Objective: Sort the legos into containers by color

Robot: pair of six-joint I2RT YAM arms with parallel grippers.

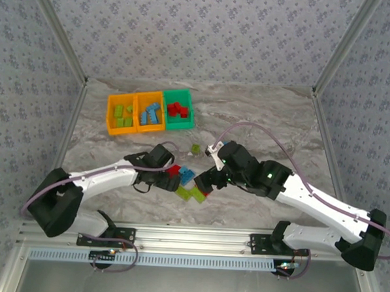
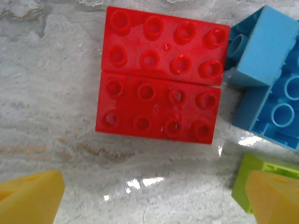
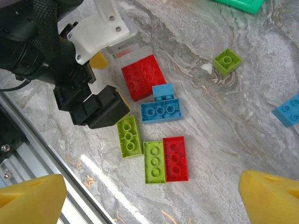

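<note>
top external: containers (image 1: 137, 117) are set at the far left of the table (image 1: 262, 117), filled by color; loose legos (image 1: 189, 185) are clustered between left gripper (image 1: 172, 179) and right gripper (image 1: 203, 184).
left wrist: jaws are spread wide, nothing is gripped; two red bricks (image 2: 161, 74) are laid touching.
right wrist: jaws are spread wide, nothing is gripped; mixed bricks (image 3: 161, 111) are seen below.

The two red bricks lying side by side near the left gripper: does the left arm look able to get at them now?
Probably yes. The left gripper hangs open just by the two red bricks, with nothing lying between. The blue bricks crowd one side, and a lime brick lies at one fingertip.
</note>
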